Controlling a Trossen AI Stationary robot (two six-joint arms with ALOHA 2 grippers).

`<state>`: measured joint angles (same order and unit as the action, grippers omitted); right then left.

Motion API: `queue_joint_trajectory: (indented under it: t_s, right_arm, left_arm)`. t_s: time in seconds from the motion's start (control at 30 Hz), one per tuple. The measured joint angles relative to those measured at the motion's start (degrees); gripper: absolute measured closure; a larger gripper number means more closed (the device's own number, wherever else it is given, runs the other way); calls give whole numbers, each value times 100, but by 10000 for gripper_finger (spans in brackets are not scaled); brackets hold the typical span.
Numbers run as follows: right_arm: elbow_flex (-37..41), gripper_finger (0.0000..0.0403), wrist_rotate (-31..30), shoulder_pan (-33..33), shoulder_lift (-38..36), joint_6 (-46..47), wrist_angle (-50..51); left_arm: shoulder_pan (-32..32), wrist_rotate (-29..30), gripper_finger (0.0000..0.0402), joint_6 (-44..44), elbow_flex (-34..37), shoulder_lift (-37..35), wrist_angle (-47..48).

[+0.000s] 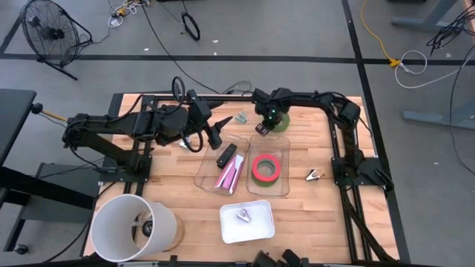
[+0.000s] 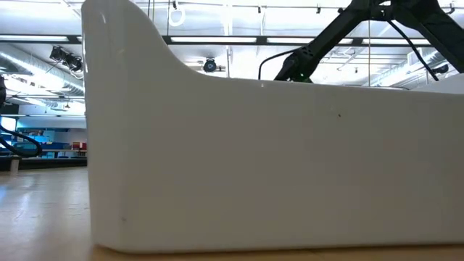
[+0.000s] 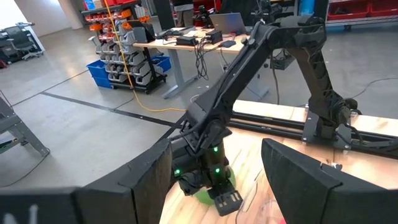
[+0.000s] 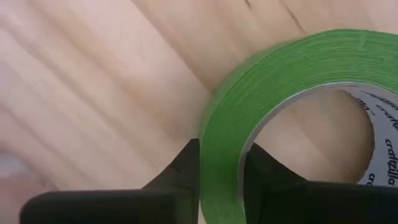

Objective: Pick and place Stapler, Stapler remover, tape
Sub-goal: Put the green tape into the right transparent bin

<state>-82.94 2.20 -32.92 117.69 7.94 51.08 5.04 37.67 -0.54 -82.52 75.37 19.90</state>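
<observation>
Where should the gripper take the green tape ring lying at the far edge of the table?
Grip across the wall of the green tape ring, one finger in the open centre and one outside, coming from above. It lies flat on the wooden table, so only its wall offers opposing faces. The right gripper is already closed on it this way.

Both arms are matte black with boxy link segments and rounded joint housings. The right arm point(image 3: 261, 68) carries small green indicator lights near its wrist, and a ribbed black pad shows below them. Black cables run along the left arm point(image 1: 126, 126). The left gripper's fingers point(image 3: 311, 180) are broad, flat, dark wedges. The right gripper's fingers point(image 4: 180, 168) are dark, smooth and blunt-tipped.
</observation>
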Motion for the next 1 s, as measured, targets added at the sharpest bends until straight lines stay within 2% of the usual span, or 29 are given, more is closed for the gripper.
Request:
queue_joint_trajectory:
  t_s: [0.33,0.57,0.67,0.83,1.0]
  right_arm:
    - [-2062,342,4,46,-45,-329,1779]
    - [-3270,342,183,511,-48,-446,3458]
    - [-3525,342,179,890,-82,-521,3946]
    - [-3538,342,593,1707,-370,-232,3819]
    - [-3538,342,330,2541,-518,341,3821]
  left_arm:
    - [-92,1,149,-13,0,163,108]
    - [-261,1,149,-15,0,188,110]
    - [-306,4,149,-20,0,188,104]
    - [-391,2,149,-31,0,188,100]
    - [-466,7,149,-168,0,188,98]
